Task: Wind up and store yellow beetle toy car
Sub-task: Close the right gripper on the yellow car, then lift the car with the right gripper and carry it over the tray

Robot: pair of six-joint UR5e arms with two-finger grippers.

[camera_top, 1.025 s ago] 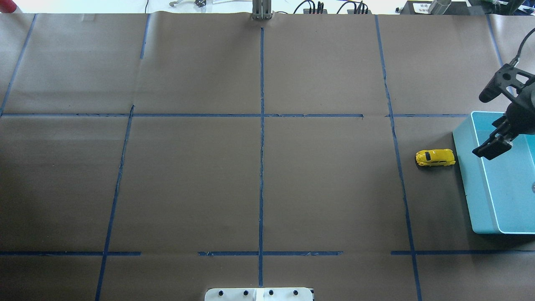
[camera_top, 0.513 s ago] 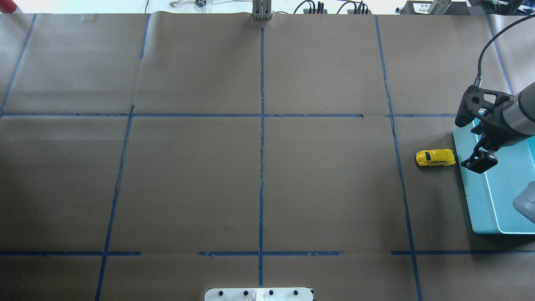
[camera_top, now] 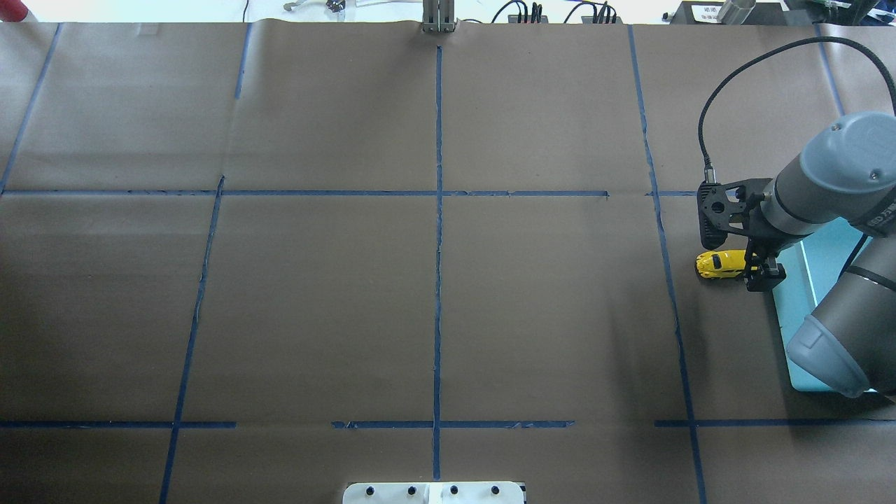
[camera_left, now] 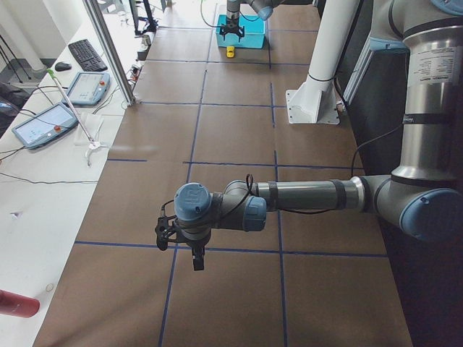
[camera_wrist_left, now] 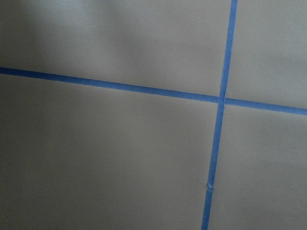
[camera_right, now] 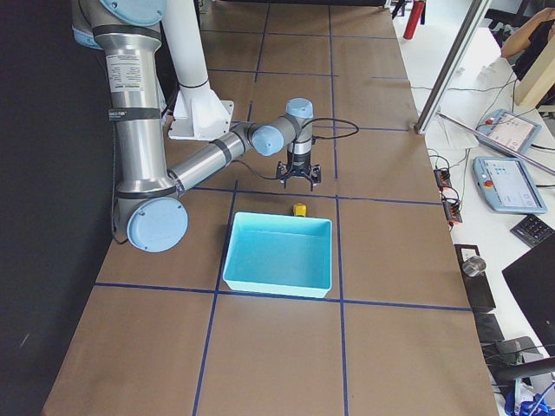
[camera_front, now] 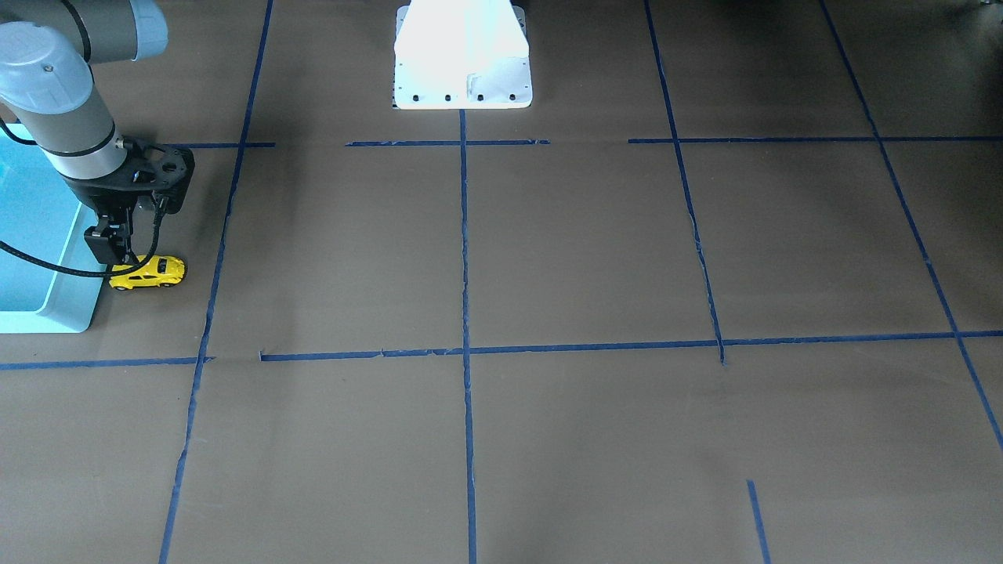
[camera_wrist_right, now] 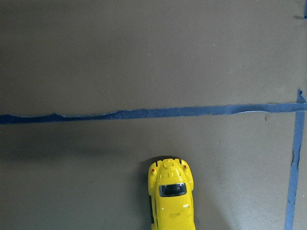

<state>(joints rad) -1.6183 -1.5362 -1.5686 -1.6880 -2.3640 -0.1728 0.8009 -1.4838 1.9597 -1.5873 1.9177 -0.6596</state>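
The yellow beetle toy car (camera_top: 719, 264) stands on the brown paper just left of the light blue bin (camera_top: 794, 301). My right gripper (camera_top: 759, 270) hangs over the car's bin-side end, pointing down, jaws spread and empty. In the front view the car (camera_front: 150, 272) sits beside the bin (camera_front: 35, 235), with the gripper (camera_front: 108, 247) just above it. The right wrist view shows the car (camera_wrist_right: 171, 197) at the bottom edge, with no fingers in frame. My left gripper (camera_left: 197, 259) hovers over bare paper far from the car; I cannot tell its state.
Blue tape lines (camera_top: 438, 231) grid the brown paper. The robot's white base plate (camera_top: 434, 493) is at the near edge. The right arm's elbow (camera_top: 829, 350) hangs over the bin. Operator tablets (camera_right: 507, 178) lie beyond the far edge.
My right gripper has moved left from over the bin's inside to the car's bin-side end, and the arm has swung in over the bin. The car has not moved.
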